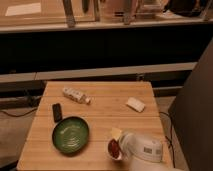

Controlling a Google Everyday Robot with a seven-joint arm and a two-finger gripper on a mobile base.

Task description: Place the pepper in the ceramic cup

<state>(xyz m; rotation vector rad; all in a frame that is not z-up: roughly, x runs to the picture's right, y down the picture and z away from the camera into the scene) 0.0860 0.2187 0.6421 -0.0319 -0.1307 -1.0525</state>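
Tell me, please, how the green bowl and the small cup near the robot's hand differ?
The green bowl is far wider than the ceramic cup. The bowl is dark green; the cup is pale with something red, apparently the pepper, inside, while the bowl looks empty. The bowl stands apart at front left; the cup sits right against the hand. Both are round and rest on the wooden table.

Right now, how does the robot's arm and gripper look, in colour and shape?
The gripper sits at the table's near right edge. Its housing is a rounded, off-white casing with a small dark marking on its side. No cables show. The arm itself is mostly out of view.
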